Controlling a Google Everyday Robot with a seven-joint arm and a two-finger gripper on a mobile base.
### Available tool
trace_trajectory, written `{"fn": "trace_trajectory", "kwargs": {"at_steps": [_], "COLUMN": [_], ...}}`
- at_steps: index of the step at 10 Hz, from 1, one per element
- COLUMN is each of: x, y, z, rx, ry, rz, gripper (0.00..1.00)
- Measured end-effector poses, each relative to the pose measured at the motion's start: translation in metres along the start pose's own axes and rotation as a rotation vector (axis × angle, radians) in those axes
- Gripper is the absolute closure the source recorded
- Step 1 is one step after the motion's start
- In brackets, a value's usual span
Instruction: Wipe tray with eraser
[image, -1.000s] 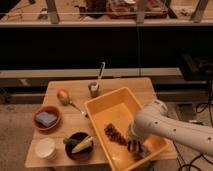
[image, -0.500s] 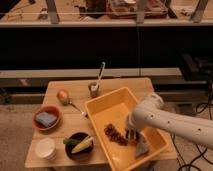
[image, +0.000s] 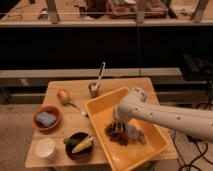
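The yellow-orange tray (image: 101, 113) stands at an angle on the right half of the wooden table. My white arm reaches in from the right, and its gripper (image: 119, 127) points down into the middle of the tray. The gripper is shut on the eraser (image: 115, 134), a pale grey soft piece pressed on the tray floor. It trails to the right of the gripper. The fingertips show below the arm's wrist.
An orange bowl (image: 46, 118) with a blue sponge sits at the left. A dark bowl (image: 80, 145) holds yellow and green food, beside a white cup (image: 46, 148). A round fruit (image: 62, 94), a spoon (image: 76, 106) and a small cup (image: 94, 89) with a stick lie behind the tray.
The gripper and the eraser have slid left and a little farther back across the tray floor. The eraser trails behind the gripper.
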Motion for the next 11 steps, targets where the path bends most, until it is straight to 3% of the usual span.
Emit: {"fn": "trace_trajectory", "kwargs": {"at_steps": [2,4,7,10,11], "x": [-0.013,-0.032,-0.073,-0.086,-0.088], "y": [-0.004,0.008,0.037,0.059,0.077], "z": [-0.007,-0.016,-0.032,-0.035,-0.033], "rx": [0.018,0.012,-0.025,-0.071,-0.093], "ry": [-0.016,-0.037,-0.075,-0.096,-0.094], "rz": [0.003,0.012,0.048,0.101,0.133], "gripper": [0.99,0.99,0.99,0.99,0.99]}}
